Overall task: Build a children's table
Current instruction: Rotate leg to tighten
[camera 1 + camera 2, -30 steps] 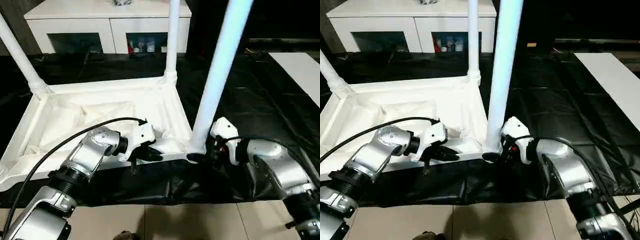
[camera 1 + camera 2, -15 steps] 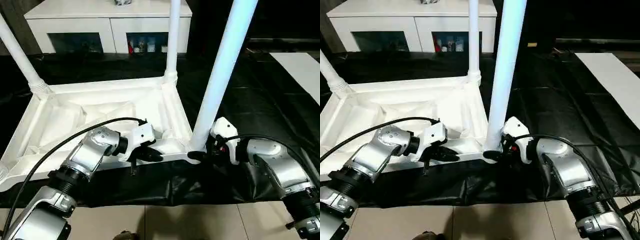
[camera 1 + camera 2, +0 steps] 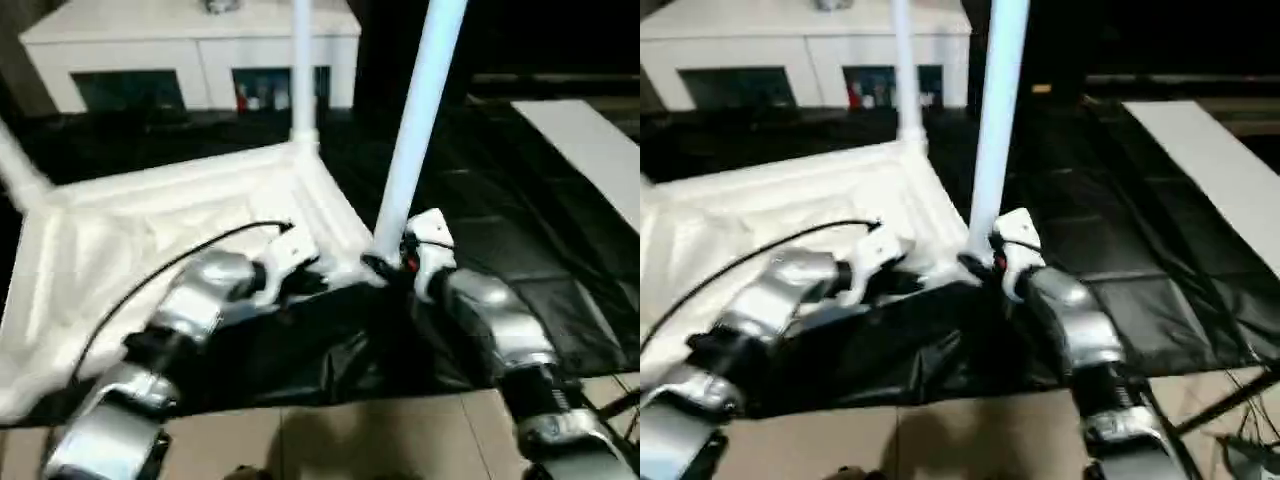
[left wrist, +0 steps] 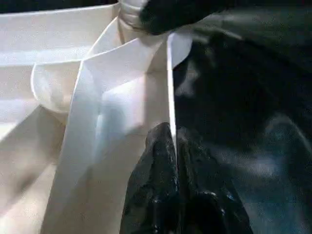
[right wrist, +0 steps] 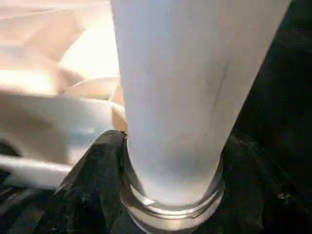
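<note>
No readable text, label, brand, number or sign anywhere in these frames.

One tabletop (image 3: 150,230); three legs (image 3: 415,110); one cabinet (image 3: 190,40); two arms (image 3: 490,330).

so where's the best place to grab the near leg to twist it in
Low on the near leg, just above its ringed base collar, coming level from the robot's right as the right gripper does. The shaft is round and thickest there, and it stands upright in the tabletop corner socket.
</note>
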Controlling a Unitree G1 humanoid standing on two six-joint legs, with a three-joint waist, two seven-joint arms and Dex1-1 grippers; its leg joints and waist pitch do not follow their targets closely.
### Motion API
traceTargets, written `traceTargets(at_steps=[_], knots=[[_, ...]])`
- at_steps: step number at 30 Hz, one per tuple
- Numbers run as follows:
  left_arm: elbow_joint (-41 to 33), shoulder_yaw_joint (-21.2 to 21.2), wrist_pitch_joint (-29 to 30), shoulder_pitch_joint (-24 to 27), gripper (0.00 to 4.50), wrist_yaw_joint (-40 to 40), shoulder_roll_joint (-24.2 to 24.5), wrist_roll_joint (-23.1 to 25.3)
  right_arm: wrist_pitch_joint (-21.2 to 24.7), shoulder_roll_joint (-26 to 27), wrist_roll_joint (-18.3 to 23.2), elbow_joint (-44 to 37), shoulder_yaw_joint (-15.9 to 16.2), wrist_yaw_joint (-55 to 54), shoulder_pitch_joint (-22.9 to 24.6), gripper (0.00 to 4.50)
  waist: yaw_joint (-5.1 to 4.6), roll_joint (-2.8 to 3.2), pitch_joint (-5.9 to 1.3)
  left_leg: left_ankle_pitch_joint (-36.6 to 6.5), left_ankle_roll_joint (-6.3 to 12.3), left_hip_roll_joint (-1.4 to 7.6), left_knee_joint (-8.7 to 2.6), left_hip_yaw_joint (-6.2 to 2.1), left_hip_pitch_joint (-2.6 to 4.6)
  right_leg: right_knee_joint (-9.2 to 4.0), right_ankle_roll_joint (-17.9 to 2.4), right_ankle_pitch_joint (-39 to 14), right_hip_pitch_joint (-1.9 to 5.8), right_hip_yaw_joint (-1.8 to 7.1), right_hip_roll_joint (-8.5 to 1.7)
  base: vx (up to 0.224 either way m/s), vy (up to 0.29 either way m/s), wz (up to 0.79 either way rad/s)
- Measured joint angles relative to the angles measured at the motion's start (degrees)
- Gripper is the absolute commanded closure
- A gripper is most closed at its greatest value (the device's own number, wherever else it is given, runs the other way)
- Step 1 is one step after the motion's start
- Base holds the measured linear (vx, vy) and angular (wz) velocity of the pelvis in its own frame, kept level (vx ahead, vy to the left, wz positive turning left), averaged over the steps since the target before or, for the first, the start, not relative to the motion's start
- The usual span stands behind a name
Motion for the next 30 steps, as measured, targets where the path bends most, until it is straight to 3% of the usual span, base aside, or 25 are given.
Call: traceTargets(at_steps=[4, 6, 13, 14, 15, 20, 25, 29, 30], knots=[[8.47, 0.06, -0.41, -5.16, 4.50, 10.82, -6.44, 2.72, -0.60, 7.65, -2.40, 9.12, -4.69, -18.44, -6.48, 1.89, -0.02, -0.09, -0.06, 0.00, 0.00, -0.05, -0.01, 0.01, -0.03, -0.12, -0.09, 0.05, 0.05, 0.04, 0.00, 0.000, 0.000, 0.00], [10.66, -0.06, -1.50, -6.13, 4.50, 13.40, -8.16, 3.74, -1.69, 8.66, -3.07, 11.88, -5.26, -23.08, -8.09, 1.89, 0.16, -0.09, -0.06, 0.00, 0.00, -0.08, -0.02, 0.01, -0.02, -0.26, -0.08, 0.05, 0.16, 0.05, -0.02, 0.000, 0.000, 0.00], [11.81, -0.73, -4.68, -6.41, 4.50, 13.51, -8.00, 4.22, -5.00, 9.37, -3.45, 12.64, -6.57, -23.05, -7.64, 1.89, 0.51, -0.11, -0.06, 0.00, 0.01, -0.10, -0.04, 0.04, -0.10, -0.53, -0.39, 0.38, 0.15, 0.07, -0.03, 0.000, 0.000, 0.00], [11.84, -0.85, -5.11, -6.41, 4.50, 13.39, -7.94, 4.24, -5.35, 9.29, -3.53, 12.19, -6.57, -22.85, -7.24, 1.33, 0.61, -0.10, -0.06, 0.00, 0.01, -0.10, -0.05, 0.04, -0.10, -0.52, -0.40, 0.56, 0.13, 0.07, -0.03, 0.000, 0.000, 0.00], [12.02, -0.85, -5.59, -6.42, 4.50, 13.39, -7.96, 4.34, -5.72, 9.24, -3.72, 12.16, -6.55, -22.85, -7.14, 1.33, 0.64, -0.10, -0.06, 0.00, 0.01, -0.09, -0.06, 0.04, -0.11, -0.49, -0.41, 0.63, 0.09, 0.06, -0.03, 0.000, 0.000, 0.00], [14.01, -0.75, -8.16, -7.29, 4.50, 13.42, -7.65, 5.06, -6.65, 7.46, -3.83, 2.82, -4.37, -19.96, -1.97, 0.80, 0.99, -0.08, -0.06, 0.00, 0.01, -0.06, -0.31, 0.03, -0.10, -0.46, -0.40, 0.66, 0.04, -0.03, -0.01, 0.000, 0.000, 0.00], [15.11, -1.41, -11.60, -7.40, 4.50, 13.43, -7.77, 5.75, -4.85, 2.79, -3.72, -11.49, -3.99, -15.80, 6.14, 0.80, 1.59, 0.00, -0.06, 0.00, 0.01, -0.08, -0.33, 0.05, -0.13, -0.53, -0.30, 0.60, 0.06, 0.01, -0.02, 0.000, 0.000, 0.00], [16.84, -1.10, -15.71, -7.33, 4.50, 14.64, -7.49, 6.64, -3.31, -1.17, -2.85, -21.74, -5.11, -11.84, 13.31, 0.80, 1.48, 0.69, 0.00, 0.00, 0.01, -0.09, -0.40, 0.04, -0.11, -0.52, -0.20, 0.62, 0.00, 0.01, -0.01, 0.000, 0.000, 0.00], [16.84, -0.48, -15.60, -7.22, 4.22, 14.00, -7.47, 6.13, -2.84, -1.82, -2.31, -23.33, -4.99, -10.84, 14.21, 0.71, 1.41, 1.01, 0.04, 0.00, 0.01, -0.07, -0.41, 0.03, -0.12, -0.53, -0.10, 0.56, -0.02, -0.03, -0.01, 0.000, 0.000, 0.00]])
